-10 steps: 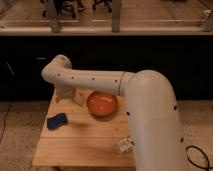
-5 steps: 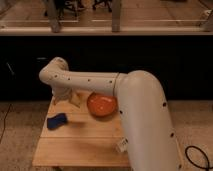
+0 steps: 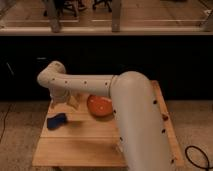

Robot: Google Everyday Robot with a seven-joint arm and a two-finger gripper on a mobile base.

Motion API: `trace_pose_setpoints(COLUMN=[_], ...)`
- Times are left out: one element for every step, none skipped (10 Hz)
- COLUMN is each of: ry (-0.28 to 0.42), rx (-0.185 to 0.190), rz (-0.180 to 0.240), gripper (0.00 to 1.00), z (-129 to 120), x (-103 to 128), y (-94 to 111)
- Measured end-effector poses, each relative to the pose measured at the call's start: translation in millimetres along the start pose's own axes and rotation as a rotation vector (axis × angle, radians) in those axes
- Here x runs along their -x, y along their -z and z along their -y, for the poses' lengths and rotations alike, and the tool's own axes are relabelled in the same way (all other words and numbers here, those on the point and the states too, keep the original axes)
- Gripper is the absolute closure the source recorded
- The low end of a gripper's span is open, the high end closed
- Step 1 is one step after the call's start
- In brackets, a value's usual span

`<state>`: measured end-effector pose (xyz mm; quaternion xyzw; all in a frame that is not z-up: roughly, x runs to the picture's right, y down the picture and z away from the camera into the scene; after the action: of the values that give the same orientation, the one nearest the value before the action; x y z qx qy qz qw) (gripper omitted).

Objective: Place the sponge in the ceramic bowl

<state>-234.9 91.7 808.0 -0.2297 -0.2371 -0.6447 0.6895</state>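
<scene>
gripper [image 3: 65, 103] hangs over the far-left part of the table [image 3: 80, 145], fingers apart with nothing between them, sponge [image 3: 57, 120] flat on the table just nearer than it, ceramic bowl [image 3: 100, 106] to their right, partly behind the arm [image 3: 135, 115]

Sponge [image 3: 56, 120], bowl [image 3: 100, 106], end effector [image 3: 64, 102] near sponge: one each.

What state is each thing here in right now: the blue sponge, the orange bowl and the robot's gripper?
sponge: lying on the wooden table, not held, outside the bowl.
ceramic bowl: upright on the table, partly hidden by the arm; nothing shows in the visible part.
gripper: hanging over the table, just behind the sponge and left of the bowl, not on the sponge.
</scene>
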Motion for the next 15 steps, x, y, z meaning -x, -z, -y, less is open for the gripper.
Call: trace_pose_setpoints(ry=[0.013, 0.018, 0.02, 0.021, 0.023, 0.026, 0.027, 0.027, 0.026, 0.025, 0.026, 0.027, 0.028, 0.026, 0.021], rx=[0.003, 0.005, 0.008, 0.011, 0.009, 0.008, 0.005, 0.006, 0.007, 0.009, 0.009, 0.008, 0.003, 0.005, 0.009], rz=[0.004, 0.013, 0.023, 0.032, 0.038, 0.041, 0.045, 0.053, 0.066, 0.077, 0.087, 0.092, 0.097, 0.102, 0.114], gripper=[0.2, 0.2, 0.2, 0.2, 0.2, 0.2, 0.2, 0.2, 0.2, 0.2, 0.2, 0.2, 0.2, 0.2, 0.2], z=[4.1, 6.0, 7.6, 8.2, 11.1, 14.1, 15.4, 15.1, 13.8, 13.4, 14.2, 16.5, 18.8, 18.3, 16.9], x=[1.3, 3.1, 4.8, 6.7, 8.1, 9.2, 8.7, 8.9, 9.4, 10.5, 11.8, 12.5, 12.3, 12.0, 11.4], y=[-2.0, -7.1, -13.3, -21.3, -28.2, -31.4, -32.9, -36.2, -41.9, -49.2, -55.9, -58.8, -60.1, -62.4, -66.9])
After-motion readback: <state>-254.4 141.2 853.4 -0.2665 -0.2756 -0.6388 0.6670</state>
